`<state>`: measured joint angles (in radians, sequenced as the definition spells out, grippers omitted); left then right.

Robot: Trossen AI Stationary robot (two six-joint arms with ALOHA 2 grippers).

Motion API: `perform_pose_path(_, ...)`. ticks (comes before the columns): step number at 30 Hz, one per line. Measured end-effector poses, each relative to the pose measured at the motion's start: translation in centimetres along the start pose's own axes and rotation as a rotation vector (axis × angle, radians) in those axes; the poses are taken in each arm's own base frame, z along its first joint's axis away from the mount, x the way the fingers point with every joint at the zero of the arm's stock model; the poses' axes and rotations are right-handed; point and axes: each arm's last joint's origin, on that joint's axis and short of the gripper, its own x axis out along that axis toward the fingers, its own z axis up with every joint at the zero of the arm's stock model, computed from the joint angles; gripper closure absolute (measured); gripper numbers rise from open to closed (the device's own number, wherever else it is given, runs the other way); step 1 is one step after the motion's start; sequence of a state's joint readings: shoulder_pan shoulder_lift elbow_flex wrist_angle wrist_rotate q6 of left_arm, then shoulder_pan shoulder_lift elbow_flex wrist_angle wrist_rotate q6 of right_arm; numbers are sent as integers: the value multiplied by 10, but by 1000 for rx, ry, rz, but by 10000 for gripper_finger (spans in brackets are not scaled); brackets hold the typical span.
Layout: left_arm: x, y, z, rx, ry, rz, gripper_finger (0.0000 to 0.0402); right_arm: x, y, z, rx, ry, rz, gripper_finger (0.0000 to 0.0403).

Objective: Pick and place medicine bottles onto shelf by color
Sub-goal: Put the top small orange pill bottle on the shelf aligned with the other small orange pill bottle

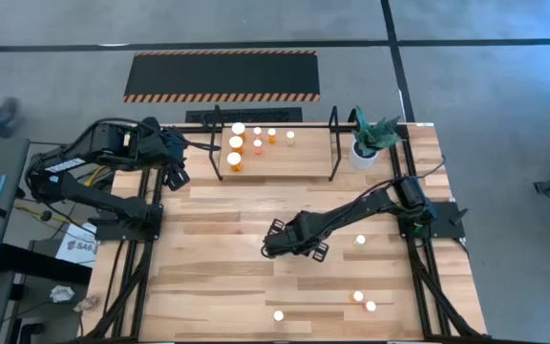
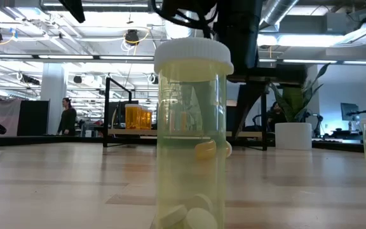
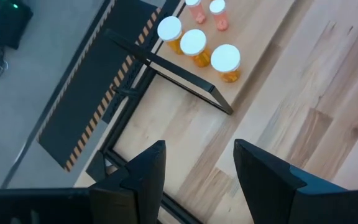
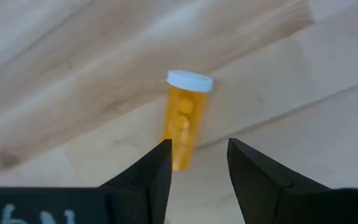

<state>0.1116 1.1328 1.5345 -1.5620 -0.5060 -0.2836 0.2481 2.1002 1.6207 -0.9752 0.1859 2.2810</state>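
Observation:
The black-bar shelf (image 1: 275, 170) stands at the table's far edge, with several white-capped bottles (image 1: 236, 143) at its left end, orange and reddish. My right gripper (image 4: 199, 143) is open over the table's middle (image 1: 277, 245). An orange bottle with a white cap (image 4: 185, 121) rests on the wood just ahead of its fingers, its base beside one fingertip. My left gripper (image 3: 199, 144) is open and empty by the shelf's left hoop end (image 3: 185, 87). Loose pale bottles (image 1: 360, 241) stand on the table, and one (image 2: 192, 133) is close to the low camera.
A white pot with a green plant (image 1: 364, 151) stands right of the shelf. A black-and-yellow striped mat (image 1: 222, 75) lies on the floor behind the table. More loose bottles stand near the front edge (image 1: 365, 302) (image 1: 278, 315). A person (image 2: 67, 117) stands far back in the room.

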Motion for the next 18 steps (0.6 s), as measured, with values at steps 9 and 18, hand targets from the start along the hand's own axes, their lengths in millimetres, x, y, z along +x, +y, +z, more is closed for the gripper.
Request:
perform_pose_path(9,0,0,0,37,1,0,223,8,9,15,41,-39,13,235)
perform_pose_path(18,0,0,-1,51,8,2,223,11,1,12,52,-50,-8,246)
